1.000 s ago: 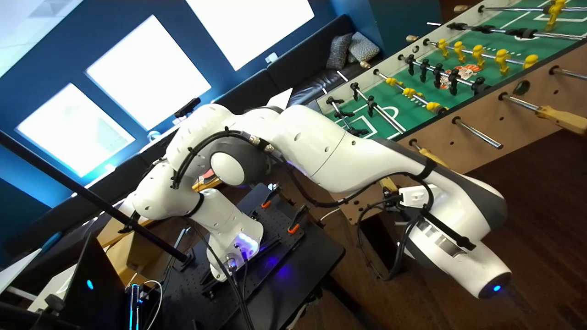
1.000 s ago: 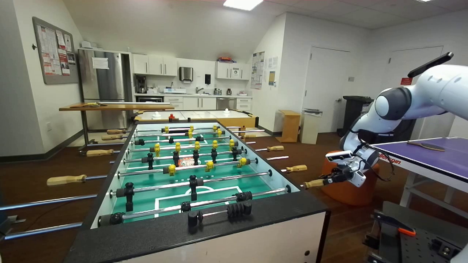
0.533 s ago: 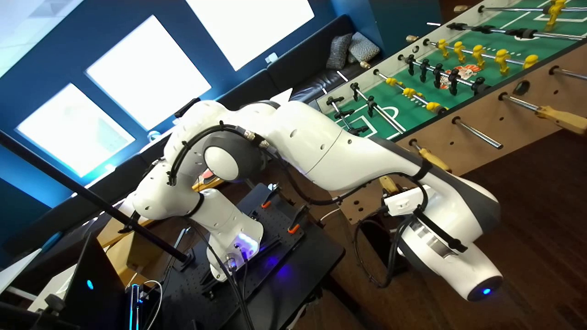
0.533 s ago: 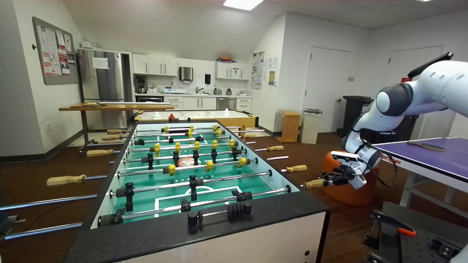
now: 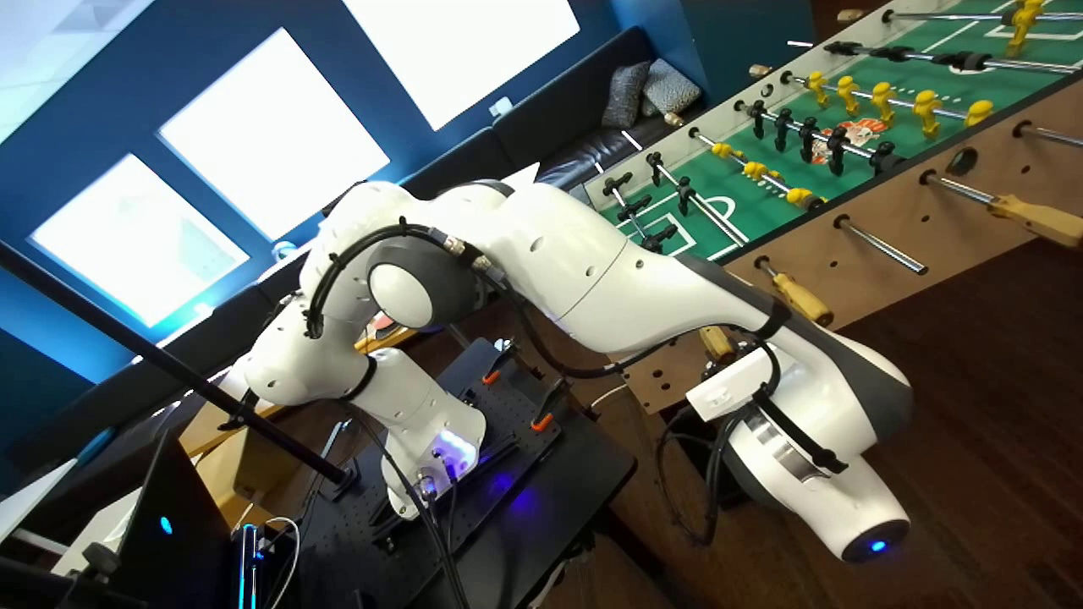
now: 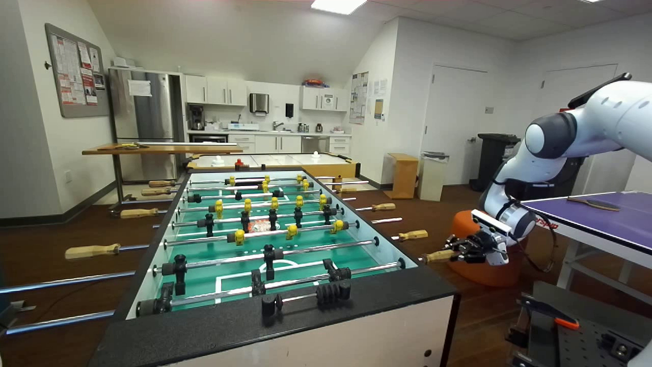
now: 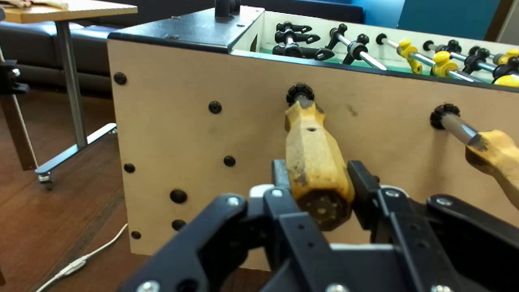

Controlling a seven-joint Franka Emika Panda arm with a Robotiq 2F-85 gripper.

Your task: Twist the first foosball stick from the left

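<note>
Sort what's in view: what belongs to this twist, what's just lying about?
Part of the job:
gripper
wooden handle in its grip
rod with black players
foosball table

Just lying about:
paddle on the purple table
cushions on the sofa
white cable on the floor

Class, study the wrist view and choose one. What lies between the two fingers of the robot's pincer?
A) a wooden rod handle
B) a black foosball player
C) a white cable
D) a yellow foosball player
A, since the wrist view shows the wooden rod handle within the pincer, with a finger on either side of it.
</note>
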